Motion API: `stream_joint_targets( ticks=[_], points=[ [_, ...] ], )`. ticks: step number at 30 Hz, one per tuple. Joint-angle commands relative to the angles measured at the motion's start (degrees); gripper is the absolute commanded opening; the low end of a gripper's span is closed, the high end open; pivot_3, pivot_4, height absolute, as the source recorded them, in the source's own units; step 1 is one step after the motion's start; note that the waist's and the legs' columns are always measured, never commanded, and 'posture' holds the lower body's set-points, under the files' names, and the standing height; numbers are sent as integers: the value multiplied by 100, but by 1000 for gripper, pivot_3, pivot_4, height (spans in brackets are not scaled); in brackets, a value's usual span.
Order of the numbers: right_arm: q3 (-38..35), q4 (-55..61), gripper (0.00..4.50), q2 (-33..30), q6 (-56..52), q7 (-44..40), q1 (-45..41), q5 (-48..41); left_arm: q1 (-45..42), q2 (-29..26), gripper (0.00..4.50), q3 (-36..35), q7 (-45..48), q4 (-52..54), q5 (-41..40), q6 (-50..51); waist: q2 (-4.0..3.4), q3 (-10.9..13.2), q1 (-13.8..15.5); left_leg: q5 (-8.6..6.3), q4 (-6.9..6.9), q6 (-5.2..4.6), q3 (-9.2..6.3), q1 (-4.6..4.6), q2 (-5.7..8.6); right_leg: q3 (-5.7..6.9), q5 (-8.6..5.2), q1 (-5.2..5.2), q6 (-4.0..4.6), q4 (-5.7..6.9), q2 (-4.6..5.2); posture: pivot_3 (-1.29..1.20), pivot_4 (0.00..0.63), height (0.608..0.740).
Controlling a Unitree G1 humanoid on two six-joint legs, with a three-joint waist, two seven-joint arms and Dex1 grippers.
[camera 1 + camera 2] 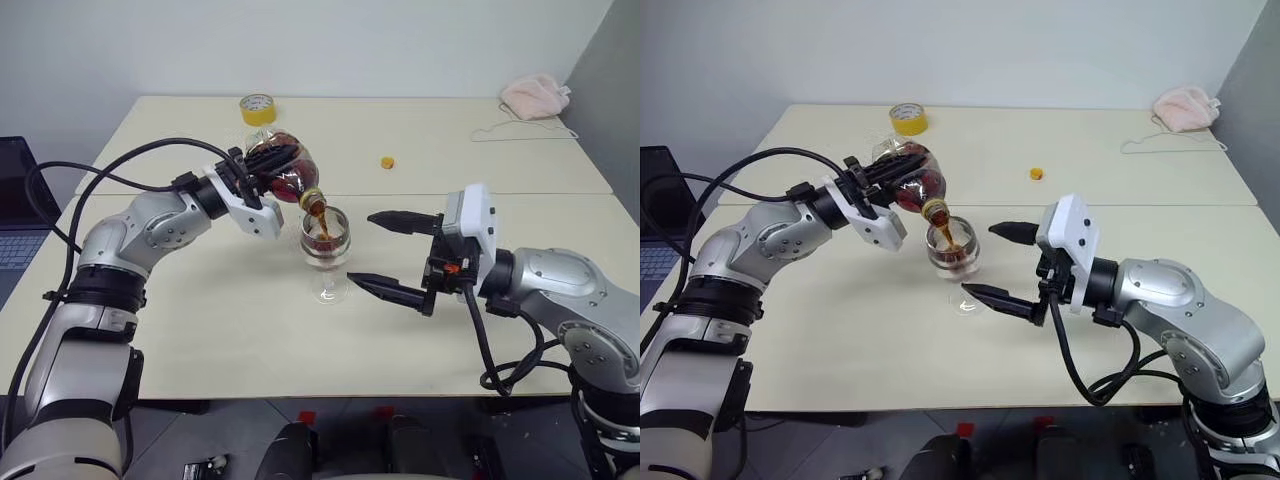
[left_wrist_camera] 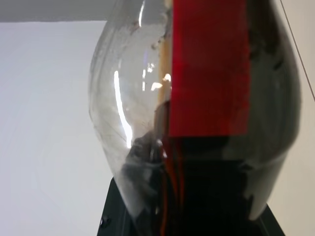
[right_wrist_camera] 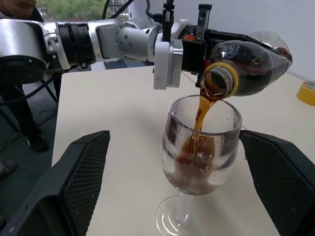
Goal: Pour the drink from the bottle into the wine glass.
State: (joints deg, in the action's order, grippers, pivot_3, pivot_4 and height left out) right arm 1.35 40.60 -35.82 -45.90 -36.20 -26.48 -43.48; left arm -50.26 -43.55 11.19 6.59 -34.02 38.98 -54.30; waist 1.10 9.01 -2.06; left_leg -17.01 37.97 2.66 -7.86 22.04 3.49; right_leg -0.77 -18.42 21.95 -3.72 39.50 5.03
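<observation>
My left gripper (image 1: 262, 162) is shut on the bottle (image 1: 283, 165) and holds it tipped, mouth down, over the wine glass (image 1: 326, 245). The bottle has no cap on and shows a red label (image 2: 206, 73). A thin stream of the dark brown drink (image 3: 199, 110) runs from the bottle mouth into the bowl, which is partly filled. The glass stands upright on the table (image 1: 200, 330). My right gripper (image 1: 361, 248) is open, one black finger on each side of the glass, neither touching it.
A small yellow cap (image 1: 387, 161) lies on the table behind the glass. A yellow tape roll (image 1: 257, 108) sits at the far edge and a pink cloth (image 1: 535, 95) at the far right corner. A laptop (image 1: 15, 215) stands off the table's left side.
</observation>
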Motion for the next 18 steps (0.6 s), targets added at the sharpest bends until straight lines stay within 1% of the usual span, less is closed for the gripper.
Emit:
stream_joint_targets(
  ticks=[1,18],
  points=[
    [-108,223,4500,-15,46,27,-145,-142,-245,-136,756,-34,-245,36,37,-62,0,0,0,0,0,0,1,0,0,0,0,0,0,1,0,0,150,740],
    [-117,226,4500,-40,25,42,-135,-218,-403,-171,756,58,-520,-136,177,-55,0,0,-2,0,2,0,4,6,0,-2,0,8,0,6,0,0,150,740]
  ],
)
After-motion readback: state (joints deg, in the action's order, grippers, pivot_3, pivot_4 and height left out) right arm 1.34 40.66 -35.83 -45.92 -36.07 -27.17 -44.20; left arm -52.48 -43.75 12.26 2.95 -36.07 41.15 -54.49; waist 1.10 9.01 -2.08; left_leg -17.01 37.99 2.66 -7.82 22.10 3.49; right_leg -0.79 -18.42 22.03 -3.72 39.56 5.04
